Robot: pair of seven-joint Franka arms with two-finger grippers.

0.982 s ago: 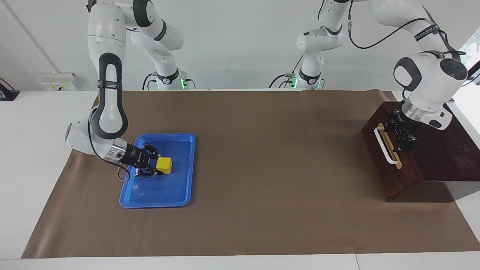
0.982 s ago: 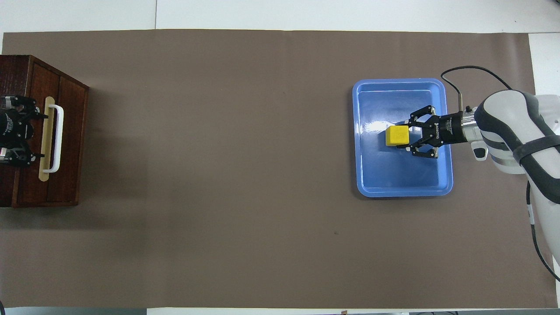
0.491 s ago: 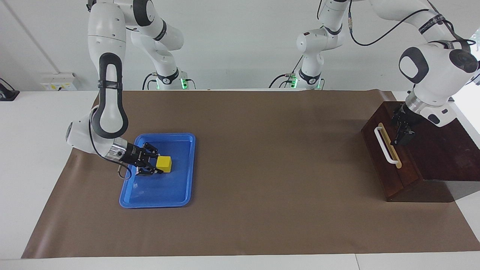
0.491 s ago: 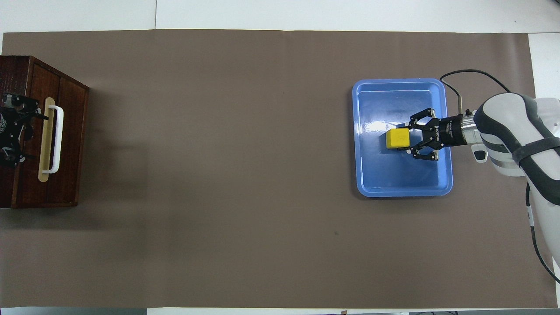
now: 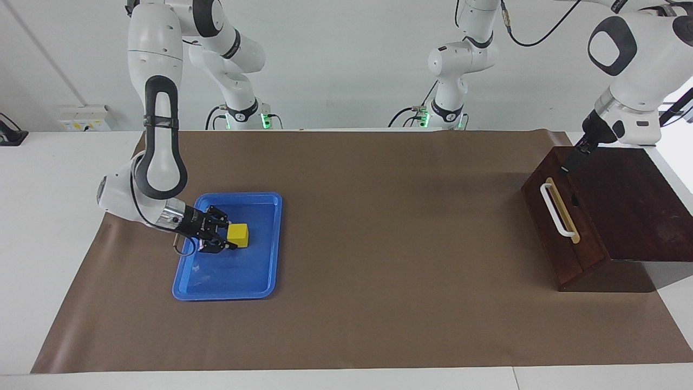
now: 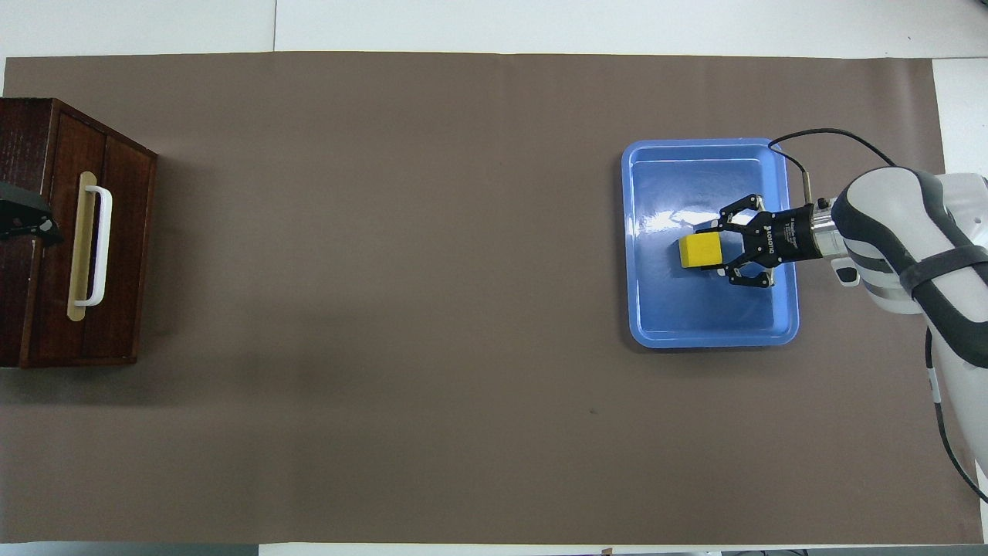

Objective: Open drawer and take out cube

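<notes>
The yellow cube (image 5: 239, 234) is in the blue tray (image 5: 254, 281), toward the right arm's end of the table. My right gripper (image 5: 229, 239) reaches in low over the tray and is shut on the cube, a finger on each side; it also shows in the overhead view (image 6: 712, 251) with the cube (image 6: 698, 252). The drawer (image 5: 560, 238) in the dark wooden box (image 5: 622, 200) is closed, and its white handle (image 5: 557, 210) is free. My left gripper (image 5: 575, 154) hangs raised over the box's top near the drawer's upper edge, touching nothing.
A brown mat (image 5: 390, 227) covers the table between the tray and the box. The box stands at the left arm's end, its drawer front (image 6: 116, 247) facing the tray (image 6: 783, 324).
My left gripper has risen from just above the drawer handle and drawn back over the box. My right gripper has shifted a little toward the robots with the cube.
</notes>
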